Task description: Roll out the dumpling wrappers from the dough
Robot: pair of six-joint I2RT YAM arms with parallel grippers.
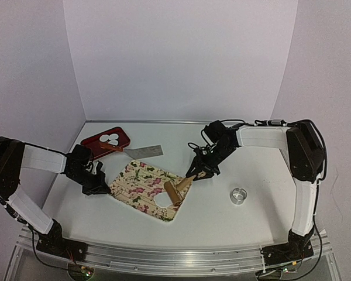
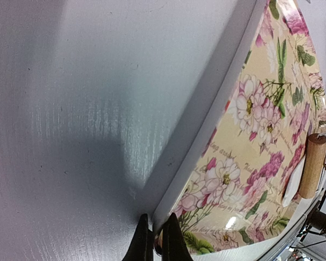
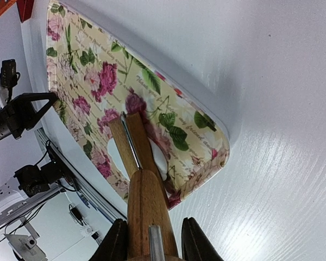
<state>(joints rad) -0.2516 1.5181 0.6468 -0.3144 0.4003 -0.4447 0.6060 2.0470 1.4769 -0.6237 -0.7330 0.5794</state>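
1. The right hand (image 1: 200,171) grips the wooden handle of a rolling pin (image 1: 176,190), one finger (image 3: 115,242) on either side of the handle; the roller lies at a slant on the near right part of a floral board (image 1: 141,175).
2. The dough (image 1: 162,200) lies flat and white on the board, right under the roller; in the right wrist view it shows as pale patches on both sides of the roller.
3. The left hand (image 1: 100,187) is closed on the left edge of the board; its fingers (image 2: 143,242) stand slightly apart with the board's white rim between them, and they pinch that rim.
4. The dumpling wrappers (image 1: 113,138), small white discs, sit in a red tray (image 1: 93,143) at the far left of the tabletop (image 1: 222,225), apart from the board.
5. A metal scraper (image 1: 146,152) lies just beside the tray, between it and the board; a metal ring (image 1: 238,195) stands alone to the right of the board.
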